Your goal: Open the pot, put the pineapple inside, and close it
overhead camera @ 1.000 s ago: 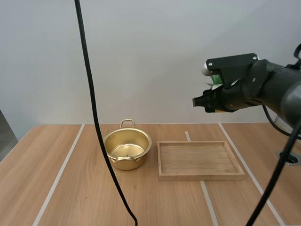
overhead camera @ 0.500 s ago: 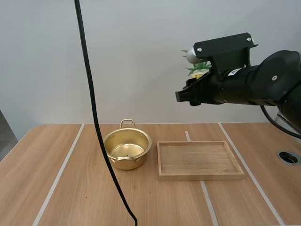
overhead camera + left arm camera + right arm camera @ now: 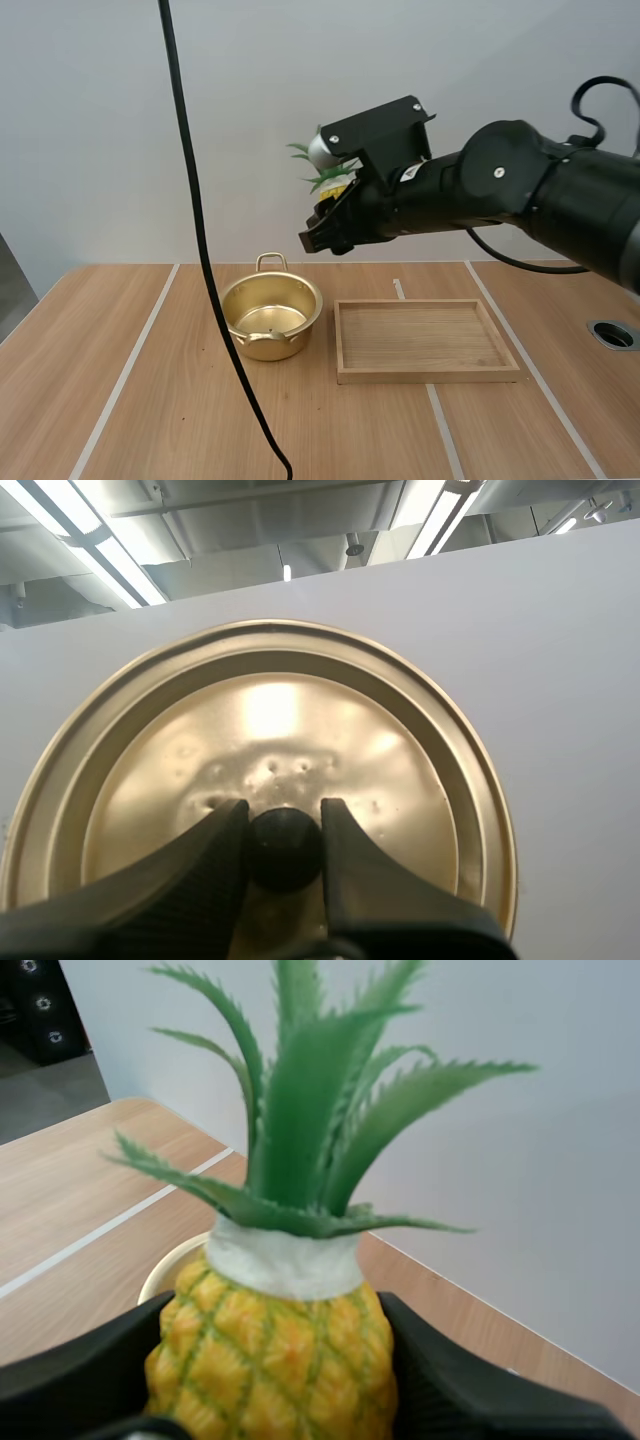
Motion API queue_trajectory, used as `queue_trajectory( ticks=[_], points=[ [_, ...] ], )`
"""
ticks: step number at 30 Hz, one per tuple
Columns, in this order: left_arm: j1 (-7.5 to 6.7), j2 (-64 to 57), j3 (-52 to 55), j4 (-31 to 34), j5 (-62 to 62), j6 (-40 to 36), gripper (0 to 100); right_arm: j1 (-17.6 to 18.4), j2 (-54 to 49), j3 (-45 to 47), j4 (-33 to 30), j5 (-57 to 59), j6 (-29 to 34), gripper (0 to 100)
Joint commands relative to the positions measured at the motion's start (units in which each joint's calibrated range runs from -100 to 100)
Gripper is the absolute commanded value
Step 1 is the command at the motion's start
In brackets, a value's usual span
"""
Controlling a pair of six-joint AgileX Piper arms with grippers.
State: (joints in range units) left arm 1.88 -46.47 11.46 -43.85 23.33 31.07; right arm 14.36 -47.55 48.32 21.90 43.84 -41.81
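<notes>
Right wrist view puts the pineapple (image 3: 272,1355) up close: yellow body, green leaves pointing up, pinched at both sides by your right hand (image 3: 275,1375). It is high in the air, well above the tabletop (image 3: 150,400). From the high view it hangs about over the gap between the pot (image 3: 271,318) and the tray (image 3: 340,350), though depth is hard to tell. The pot sits open and has nothing in it.

Your job now, I think, is to get the fruit into that pot. Move it across until it is right over the pot's mouth. Then go down slowly. Do not let go from high up, or it may bounce out or tip the pot. Let go only when the fruit is low inside. The pot looks shallow, so the leaves may stick out. You may need to lay the fruit on its side for the lid to sit flat.

Your left hand (image 3: 283,822) holds the lid (image 3: 270,730) by its black knob (image 3: 284,852), one finger on each side. Hold it away from the pot until the right arm is clear.

Count: one pineapple, one pot, one lid, one tray, two hands.
</notes>
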Motion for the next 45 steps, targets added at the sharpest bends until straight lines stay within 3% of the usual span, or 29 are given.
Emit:
queue_trajectory(
  ticks=[1, 7, 34, 45],
  points=[
    [-0.11, -0.5, -0.6, -0.3, -1.2, -0.4, 0, 1.5, 2.7, -0.4, -0.9, -6.5, 0.0, 0],
    [-0.11, -0.5, -0.6, -0.3, -1.2, -0.4, 0, 3.2, 9.3, -0.4, -0.9, -14.7, 0.0, 0],
    [-0.11, -0.5, -0.6, -0.3, -1.2, -0.4, 0, 3.7, 38.5, -0.7, 0.5, -36.7, -3.1, 0],
    [-0.11, -0.5, -0.6, -0.3, -1.2, -0.4, 0, 6.5, 44.1, -8.7, 1.8, -33.4, -3.0, 0]
  ],
)
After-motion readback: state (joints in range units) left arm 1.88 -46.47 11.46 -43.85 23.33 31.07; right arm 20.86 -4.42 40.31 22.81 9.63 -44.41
